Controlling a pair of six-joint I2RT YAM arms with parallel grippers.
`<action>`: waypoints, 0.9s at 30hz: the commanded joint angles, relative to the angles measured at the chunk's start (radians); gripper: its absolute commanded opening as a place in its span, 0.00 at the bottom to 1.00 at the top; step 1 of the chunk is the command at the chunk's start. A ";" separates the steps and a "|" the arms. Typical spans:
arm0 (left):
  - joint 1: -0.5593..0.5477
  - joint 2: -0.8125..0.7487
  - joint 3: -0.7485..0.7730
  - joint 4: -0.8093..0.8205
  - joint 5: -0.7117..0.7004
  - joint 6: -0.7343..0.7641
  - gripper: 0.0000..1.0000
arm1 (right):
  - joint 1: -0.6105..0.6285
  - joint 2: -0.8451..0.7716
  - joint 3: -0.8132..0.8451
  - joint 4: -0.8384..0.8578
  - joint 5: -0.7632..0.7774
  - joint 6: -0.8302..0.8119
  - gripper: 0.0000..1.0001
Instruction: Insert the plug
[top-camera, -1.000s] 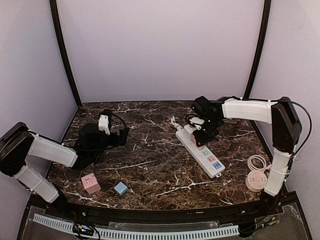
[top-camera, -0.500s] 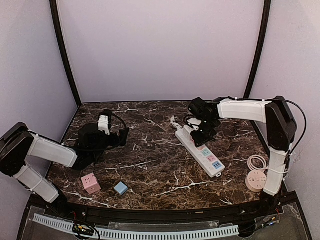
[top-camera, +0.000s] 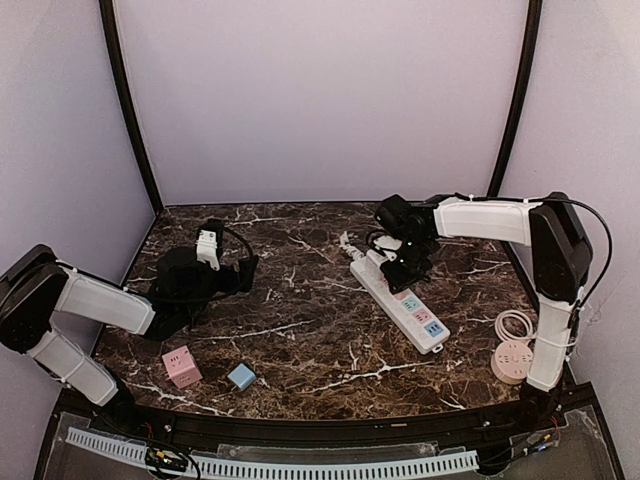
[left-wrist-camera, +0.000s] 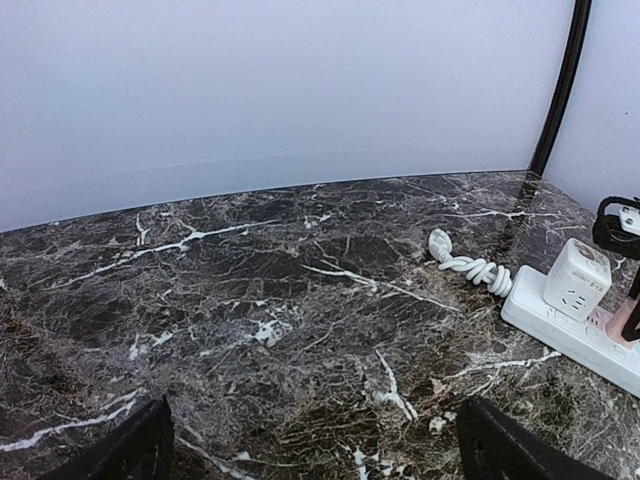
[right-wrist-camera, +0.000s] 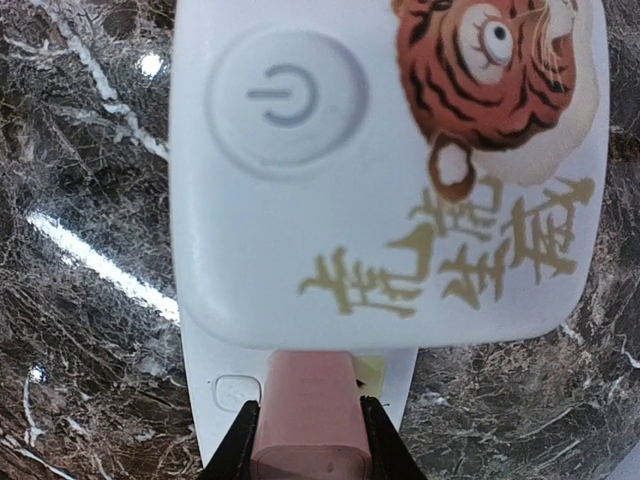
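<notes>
Right hand clamped on the pink plug over the power strip.
The plug sits near the strip's far end, just beside the white tiger-printed adapter cube standing on the strip; whether its pins are seated cannot be told. The left hand is wide open and empty above the table, well to the left of the strip. A coiled white cord lies at the strip's far end.

The left arm and the right arm had white tube parts and black joints. A black cable looped by the left one's white wrist block. A thin black wire ran along the right one. The left gripper had black fingers.
</notes>
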 joint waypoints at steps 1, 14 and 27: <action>0.005 -0.014 -0.008 0.012 0.007 0.003 0.99 | 0.003 0.084 -0.067 0.056 0.030 0.013 0.06; 0.005 -0.039 -0.002 -0.032 0.029 -0.012 0.99 | 0.006 -0.119 -0.081 0.100 -0.028 0.037 0.57; -0.010 -0.141 0.069 -0.396 0.068 -0.119 0.98 | 0.092 -0.448 -0.247 0.159 0.034 0.151 0.90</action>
